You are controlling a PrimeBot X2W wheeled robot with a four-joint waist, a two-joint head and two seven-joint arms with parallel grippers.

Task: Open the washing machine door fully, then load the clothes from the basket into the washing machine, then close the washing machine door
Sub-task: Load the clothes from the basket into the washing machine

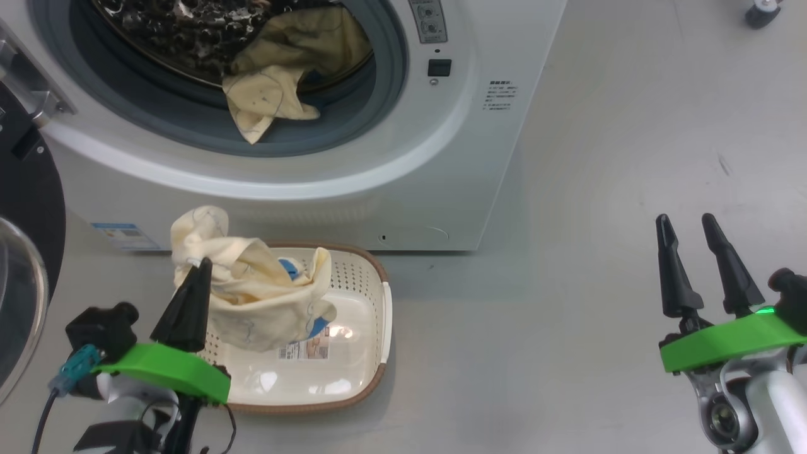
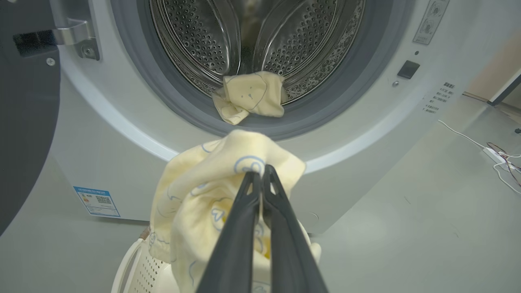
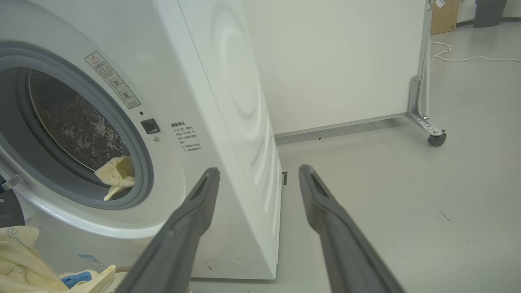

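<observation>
Left pincer [image 1: 200, 270] is clamped tight, fingers pressed together on a pale yellow garment [image 1: 252, 302]. It has the cloth pinched near the top, and the rest hangs bunched over the basket [image 1: 353, 366]. Whether the lower end touches the basket bottom, I can't tell. There are blue line drawings on the fabric, and a bright blue patch peeks out behind the bundle.

The basket sits on the floor [image 1: 567, 284] just in front of the washer [image 1: 479, 157], close to its lower panel. A label [image 1: 309, 347] shows on the basket's bare bottom. Low on the washer's front there's a small blue sticker [image 1: 123, 234], just left of the held cloth. From the left wrist, the cloth is up in front of the machine, just below the round opening.

The door [image 1: 31, 208] is swung open to the left, with its black rim and a slice of clear glass at the picture's edge. In the opening, a second garment [image 1: 284, 75] lies partly in the drum [image 1: 170, 25]. It spills out over the grey gasket [image 1: 353, 132], one corner dangling across it.

On the other side, the right pincer [image 1: 685, 222] is spread wide with nothing between its fingers. It is over bare floor, right of the washer and well apart from the basket. Its wrist camera looks past the washer's front right corner and catches that draped garment in the opening.
</observation>
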